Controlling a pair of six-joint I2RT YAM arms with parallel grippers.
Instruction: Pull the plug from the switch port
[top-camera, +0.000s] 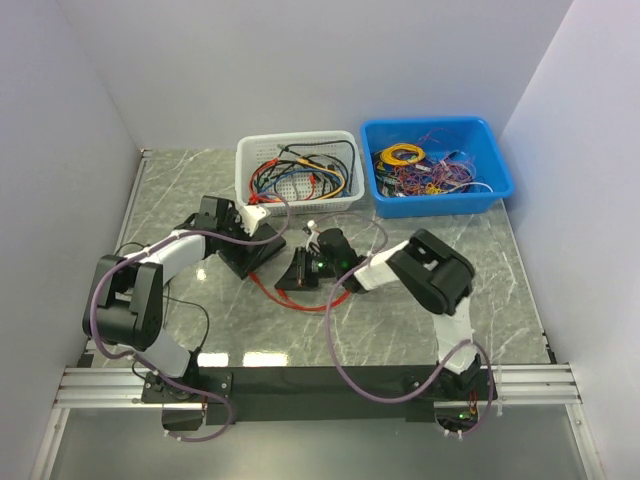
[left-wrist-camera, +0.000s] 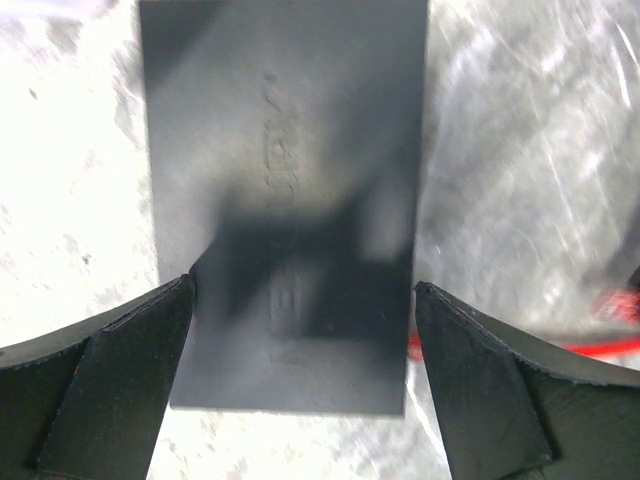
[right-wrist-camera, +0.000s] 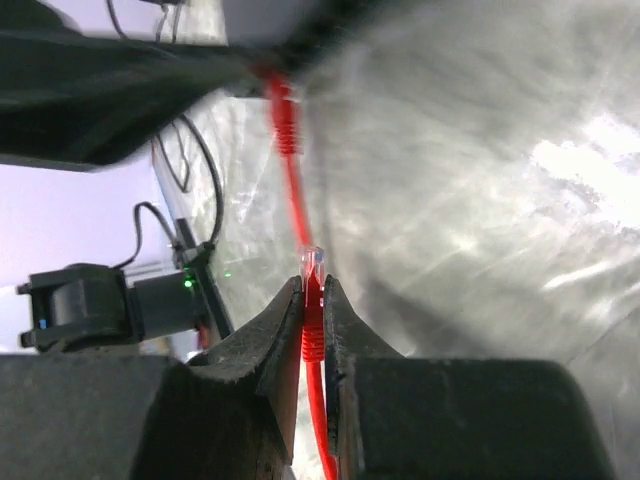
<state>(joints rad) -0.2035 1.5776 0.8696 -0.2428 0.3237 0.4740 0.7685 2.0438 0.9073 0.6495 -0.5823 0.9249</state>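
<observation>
I see the right gripper (right-wrist-camera: 312, 290) clenched on the red cable (right-wrist-camera: 296, 205) just behind its clear plug (right-wrist-camera: 312, 262). The plug projects free past the fingertips. The left gripper (left-wrist-camera: 303, 285) is released, jaws spread wide, straddling the switch (left-wrist-camera: 290, 130), which lies apart from the plug.

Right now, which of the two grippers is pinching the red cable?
The right gripper, shut on the red cable below its clear plug; the left gripper stands open astride the switch.
</observation>
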